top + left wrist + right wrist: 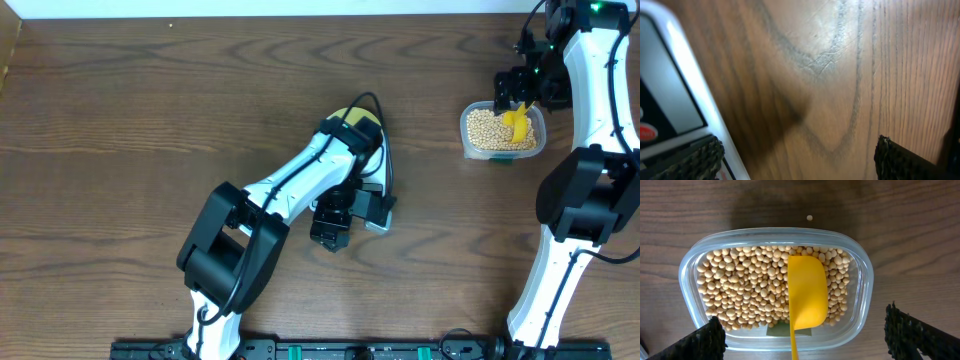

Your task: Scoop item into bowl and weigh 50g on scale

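In the tub (686,280) — beans (740,285) (yellow scoop (807,292) atop).

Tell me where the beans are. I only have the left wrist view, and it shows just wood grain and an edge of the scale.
Observer: The beans fill a clear tub on the right side of the table.
Operator: Is the scoop with them?
Observer: Yes, the yellow scoop lies in the tub on top of the beans.
Operator: Has the right arm got hold of it?
Observer: No. The right jaws hang open above the tub, one on each side of the scoop's handle, gripping nothing.
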Robot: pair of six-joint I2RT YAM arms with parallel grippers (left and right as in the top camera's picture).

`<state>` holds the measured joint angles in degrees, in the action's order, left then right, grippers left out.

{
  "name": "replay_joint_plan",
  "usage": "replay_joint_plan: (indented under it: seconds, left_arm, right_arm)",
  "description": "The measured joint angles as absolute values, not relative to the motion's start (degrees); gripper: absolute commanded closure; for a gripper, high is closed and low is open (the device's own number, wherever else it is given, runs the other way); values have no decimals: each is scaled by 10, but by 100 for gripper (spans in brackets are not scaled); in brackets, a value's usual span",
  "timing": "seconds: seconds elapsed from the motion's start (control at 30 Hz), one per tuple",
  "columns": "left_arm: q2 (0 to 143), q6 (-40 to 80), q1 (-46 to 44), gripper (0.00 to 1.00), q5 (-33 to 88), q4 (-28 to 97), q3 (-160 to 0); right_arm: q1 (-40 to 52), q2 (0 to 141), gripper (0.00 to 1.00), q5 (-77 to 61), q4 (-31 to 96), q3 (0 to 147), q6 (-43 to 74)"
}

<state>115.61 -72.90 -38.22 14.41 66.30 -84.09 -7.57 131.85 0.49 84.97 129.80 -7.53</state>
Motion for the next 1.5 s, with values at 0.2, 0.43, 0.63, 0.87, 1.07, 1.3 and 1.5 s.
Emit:
replay_joint_plan:
  seconds: [0.2, 0.43, 0.63, 0.87, 1.07, 1.3, 1.5]
  left_arm:
    - [1156, -750, -408, 2, 117, 656, -841]
    - [1156, -755, -409, 2, 79, 614, -840]
    - [1159, -755, -409, 2, 41, 578, -831]
    - [1162, -755, -409, 2, 30, 579, -829]
    - [1162, -752, -411, 2, 29, 580, -829]
    - [1162, -752, -416, 2, 28, 581, -829]
    - [1162, -752, -429, 2, 26, 581, -829]
  right_arm:
    - [-76, 1319, 1, 5, 849, 1298, -75]
    - [-76, 1319, 1, 5, 849, 1298, -75]
    - [-76, 1319, 1, 5, 849, 1298, -75]
    - [-76, 1319, 1, 5, 849, 1298, -75]
    - [-76, 1319, 1, 5, 849, 1298, -75]
    - [-76, 1319, 1, 5, 849, 1298, -75]
    - [-76, 1319, 1, 5, 850, 1298, -75]
